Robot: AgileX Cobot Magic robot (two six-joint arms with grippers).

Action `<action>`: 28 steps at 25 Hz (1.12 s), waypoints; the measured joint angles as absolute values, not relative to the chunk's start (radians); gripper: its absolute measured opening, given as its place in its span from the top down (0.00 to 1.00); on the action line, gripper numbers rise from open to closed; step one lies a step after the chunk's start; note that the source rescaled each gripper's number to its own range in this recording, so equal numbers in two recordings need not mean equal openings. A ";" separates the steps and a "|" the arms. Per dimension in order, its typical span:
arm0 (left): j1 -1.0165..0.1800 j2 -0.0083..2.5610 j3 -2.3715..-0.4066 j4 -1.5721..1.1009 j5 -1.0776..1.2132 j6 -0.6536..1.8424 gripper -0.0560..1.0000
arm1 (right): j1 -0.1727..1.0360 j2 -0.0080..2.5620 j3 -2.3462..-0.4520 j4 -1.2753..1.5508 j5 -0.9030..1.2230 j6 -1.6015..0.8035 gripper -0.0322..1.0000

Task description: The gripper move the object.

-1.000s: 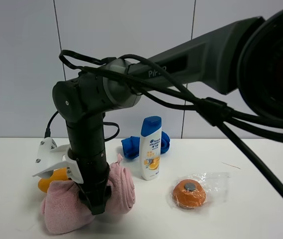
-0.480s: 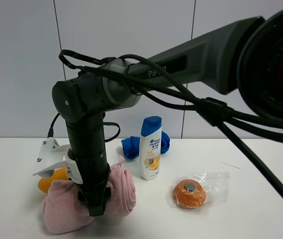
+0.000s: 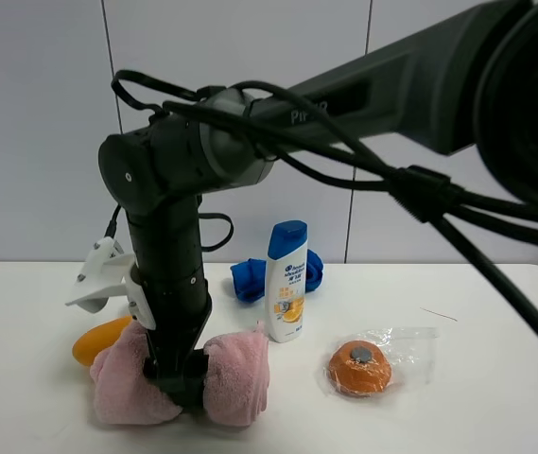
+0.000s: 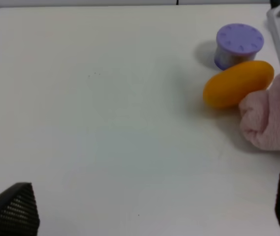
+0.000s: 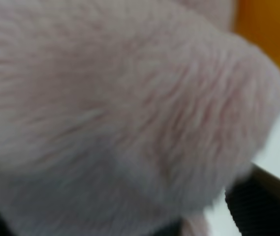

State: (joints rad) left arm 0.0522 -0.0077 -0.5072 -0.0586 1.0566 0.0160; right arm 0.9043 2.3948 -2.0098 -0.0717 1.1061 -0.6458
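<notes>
The fluffy pink rolled towel (image 3: 235,374) sits at the front left of the white table (image 3: 495,397). My right gripper (image 3: 179,378), black on a black arm with a white part, reaches across from the right and is opening round the towel's middle. In the right wrist view the towel (image 5: 120,108) fills nearly the whole frame, with two dark fingertips (image 5: 263,206) at its edge. My left gripper (image 4: 149,211) is open and empty over bare table, with one end of the towel (image 4: 272,123) off to its side.
An orange oval thing (image 3: 98,340) lies just behind the towel and also shows in the left wrist view (image 4: 238,83), next to a purple-lidded jar (image 4: 239,44). A white shampoo bottle (image 3: 287,284), a blue cloth bundle (image 3: 250,277) and a wrapped orange puck (image 3: 359,369) stand to the right.
My right gripper has carried the pink towel a little to the right and slightly up. The arm's elbow has shifted with it. The other things have not moved.
</notes>
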 joint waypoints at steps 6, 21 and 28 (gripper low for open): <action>0.052 -0.008 -0.507 -0.059 1.057 0.016 0.00 | 0.904 2.218 -2.010 -0.100 1.070 -0.625 0.32; 0.052 -0.008 -0.507 -0.059 1.057 0.016 0.00 | 0.870 1.666 -2.010 -0.595 1.156 -0.305 0.32; 0.052 -0.008 -0.507 -0.059 1.057 0.016 0.00 | 0.614 1.598 -2.010 -0.452 1.199 -0.249 0.32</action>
